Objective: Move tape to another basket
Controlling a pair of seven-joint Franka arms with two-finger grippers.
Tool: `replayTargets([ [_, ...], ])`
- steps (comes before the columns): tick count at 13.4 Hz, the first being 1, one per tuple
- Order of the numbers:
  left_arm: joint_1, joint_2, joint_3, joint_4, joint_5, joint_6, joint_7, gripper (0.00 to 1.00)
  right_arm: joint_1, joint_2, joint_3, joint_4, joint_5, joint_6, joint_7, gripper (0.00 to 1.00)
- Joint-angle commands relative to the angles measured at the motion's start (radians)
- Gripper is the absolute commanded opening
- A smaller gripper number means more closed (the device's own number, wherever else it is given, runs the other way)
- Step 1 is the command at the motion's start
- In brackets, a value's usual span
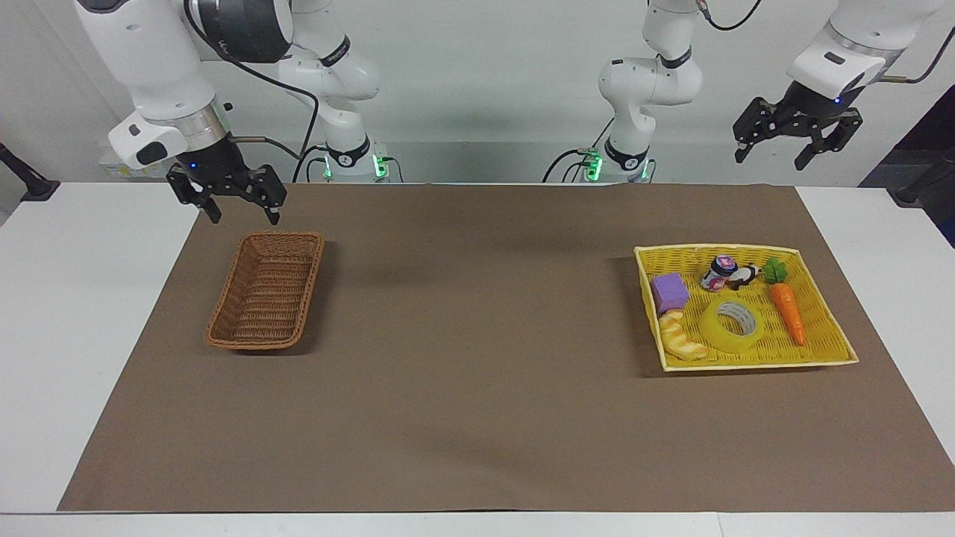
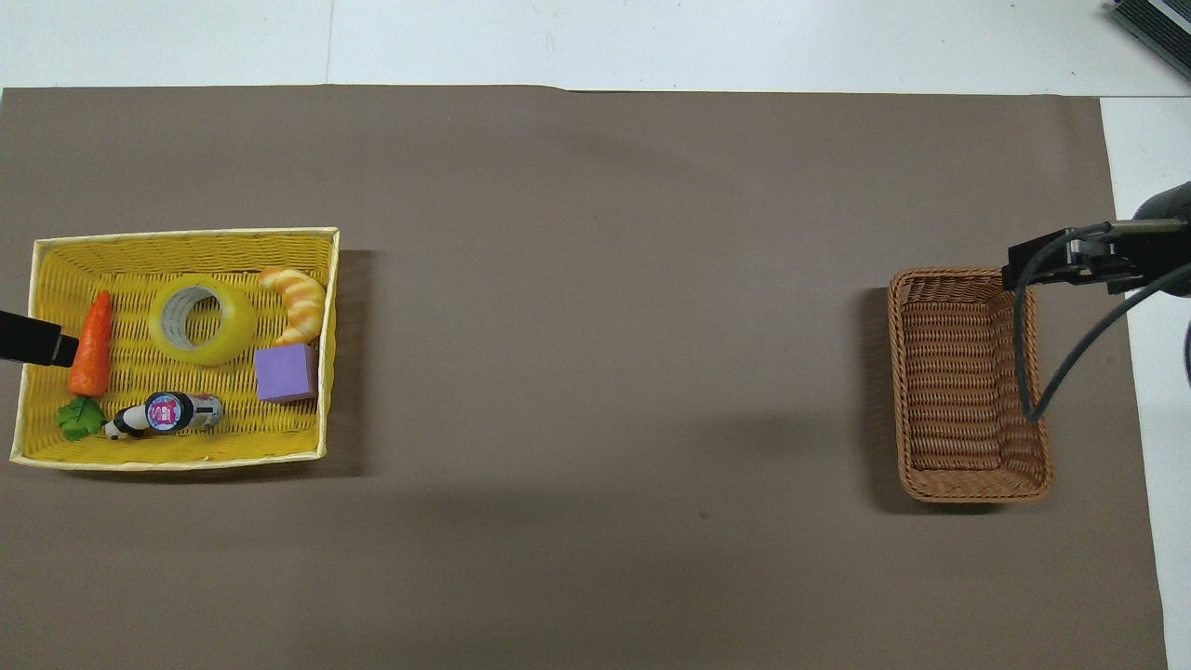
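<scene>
While the tape (image 1: pixel 730 324) lies flat in the yellow tray basket (image 1: pixel 821 358) toward the left arm's end of the worktop (image 1: pixel 89 313), the croissant (image 1: pixel 681 337) sits at its nine o'clock in the facing view and the carrot (image 1: pixel 788 312) at its three o'clock. The left gripper (image 1: pixel 795 142) hangs high above that tray, jaws apart. The right gripper (image 1: pixel 227 195) hovers over the brown wicker basket (image 1: pixel 265 298), at its twelve o'clock edge, jaws apart.
</scene>
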Motion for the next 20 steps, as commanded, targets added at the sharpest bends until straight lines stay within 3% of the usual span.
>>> replayTargets([
  [1, -0.002, -0.040, 0.009, -0.048, 0.001, -0.004, 0.003, 1.00, -0.012, -0.020, 0.008, -0.025, 0.005, 0.008, -0.005, 1.00],
  [14, 0.001, -0.039, 0.014, -0.046, 0.002, 0.017, 0.009, 1.00, -0.012, -0.020, 0.010, -0.025, 0.005, 0.008, -0.005, 1.00],
  [20, 0.024, -0.037, 0.014, -0.054, 0.002, 0.085, 0.012, 1.00, -0.012, -0.020, 0.008, -0.025, 0.005, 0.008, -0.005, 1.00],
])
